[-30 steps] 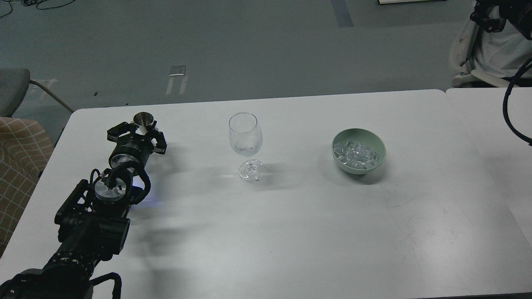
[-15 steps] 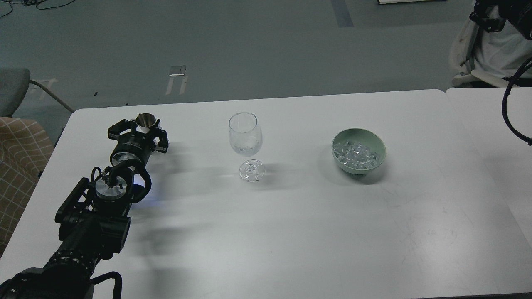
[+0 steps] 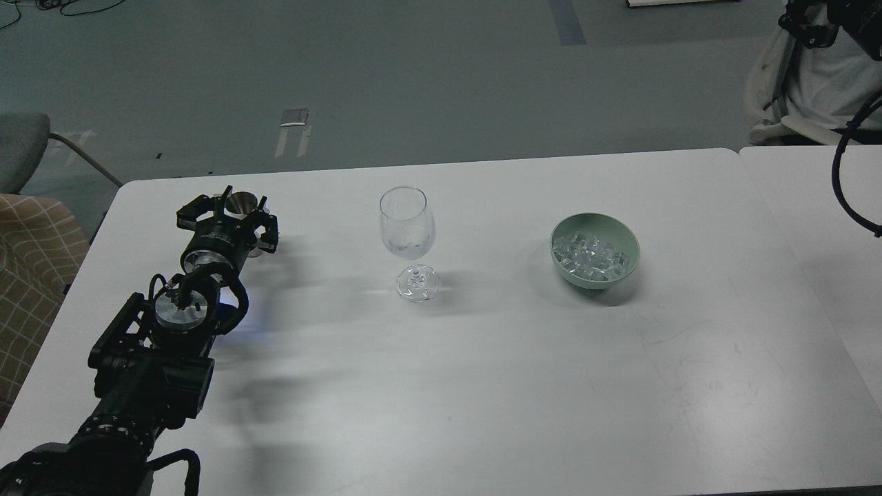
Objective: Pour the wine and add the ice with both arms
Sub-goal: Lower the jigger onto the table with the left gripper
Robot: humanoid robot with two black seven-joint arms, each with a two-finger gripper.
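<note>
Far right of left claw point(image 3: 231, 215), ice point(image 3: 591, 256).

The white counter point(image 3: 441, 386) lies bare across its whole near half, wide open to a reach from either side. Farther back, three things stand well apart: a metal cup point(image 3: 241, 202) at far left, crowded by the left pincer point(image 3: 227, 215), a tall stemmed glass point(image 3: 407, 238) mid-counter, and a green bowl point(image 3: 626, 238) of ice point(image 3: 591, 256) to the right. Broad gaps separate glass from bowl and cup.
</note>
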